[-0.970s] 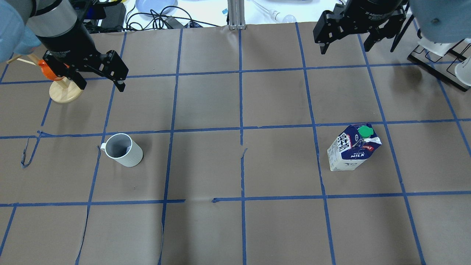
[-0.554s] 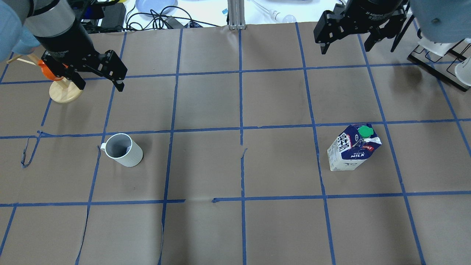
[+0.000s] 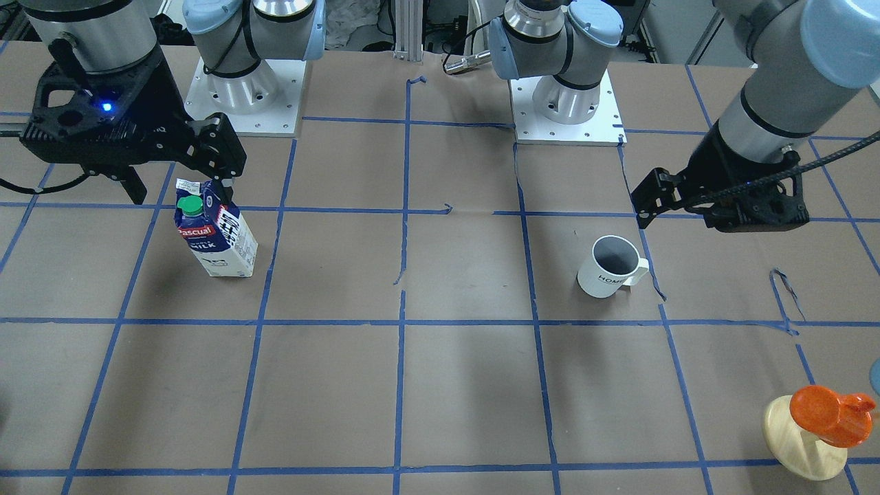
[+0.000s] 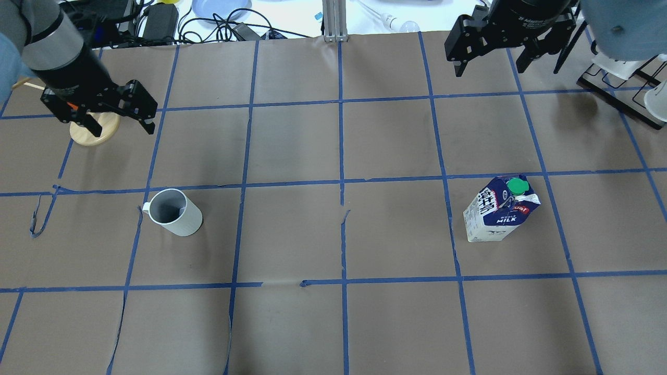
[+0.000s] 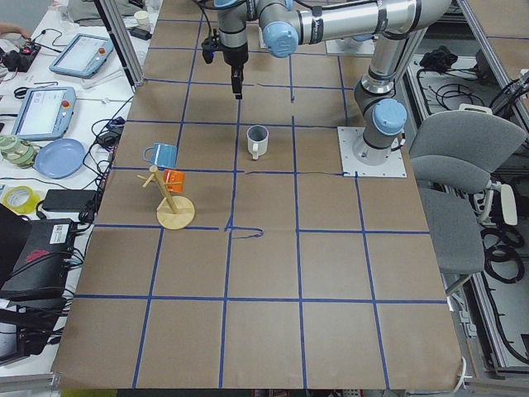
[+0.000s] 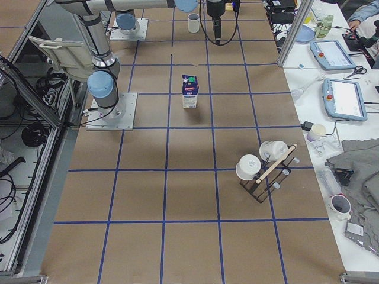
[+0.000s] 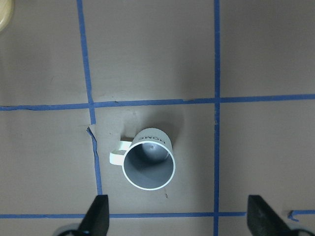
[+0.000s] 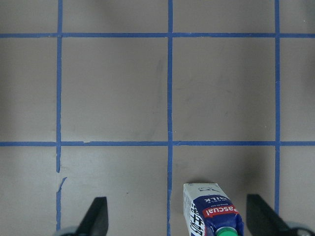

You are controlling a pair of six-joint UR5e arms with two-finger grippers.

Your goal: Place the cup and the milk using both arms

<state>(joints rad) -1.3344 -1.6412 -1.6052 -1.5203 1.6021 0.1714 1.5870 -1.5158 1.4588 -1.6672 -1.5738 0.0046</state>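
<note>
The white cup (image 4: 174,212) stands upright on the brown table, left of centre, handle to the view's left; it also shows in the front view (image 3: 608,271) and the left wrist view (image 7: 147,164). My left gripper (image 4: 123,127) is open and empty, high above the table beyond the cup; its fingertips (image 7: 98,216) frame the cup from above. The milk (image 4: 497,213) carton stands upright on the right; it also shows in the front view (image 3: 213,237) and the right wrist view (image 8: 211,211). My right gripper (image 4: 490,67) is open and empty, raised far beyond the milk.
A wooden mug tree (image 4: 94,133) with an orange cup (image 3: 825,409) stands under and behind my left gripper. A black rack with white cups (image 4: 620,88) stands at the far right. Cables and a blue plate (image 4: 221,8) lie past the far edge.
My left gripper has moved toward the view's left, over the mug tree, and looks smaller. My right gripper, the cup and the milk have not moved.
</note>
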